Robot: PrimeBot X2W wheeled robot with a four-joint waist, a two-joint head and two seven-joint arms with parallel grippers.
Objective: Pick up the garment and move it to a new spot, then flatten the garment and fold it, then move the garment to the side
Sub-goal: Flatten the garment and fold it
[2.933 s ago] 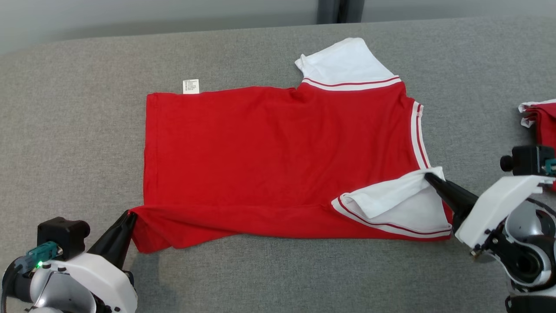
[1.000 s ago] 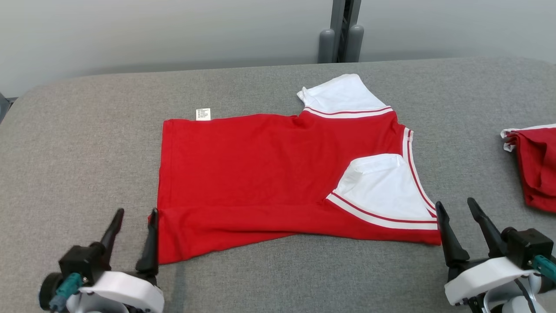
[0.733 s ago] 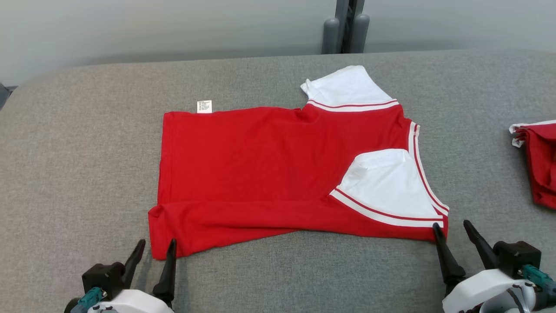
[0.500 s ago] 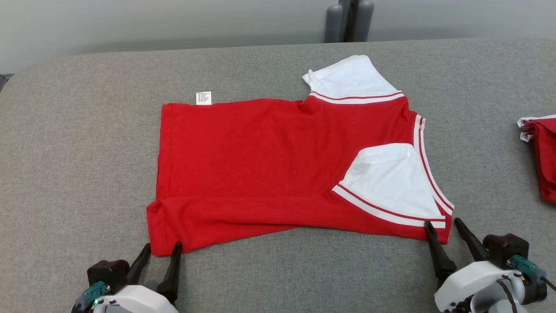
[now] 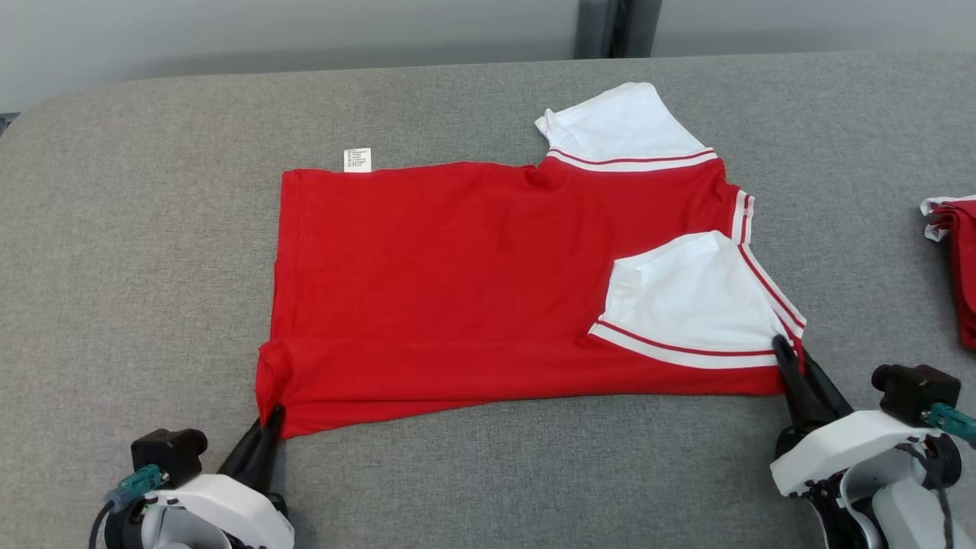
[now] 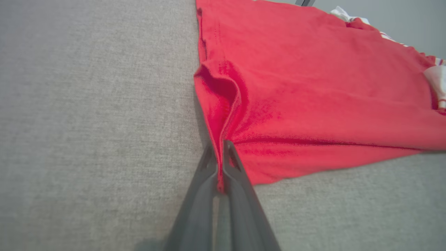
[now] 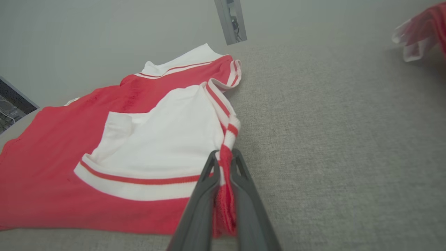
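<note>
Fingers (image 6: pixel 200 202) of left gripper (image 6: pixel 219 146) and right gripper (image 7: pixel 224 153) pinching garment (image 5: pixel 457 267), red cloth (image 5: pixel 964 267) cropped

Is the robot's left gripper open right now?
No, the left gripper is shut, with the near corner of the red shirt pinched between its two dark fingers.

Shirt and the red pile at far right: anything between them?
Nothing. Head view shows bare grey table between the shirt and the red pile; right wrist view agrees.
</note>
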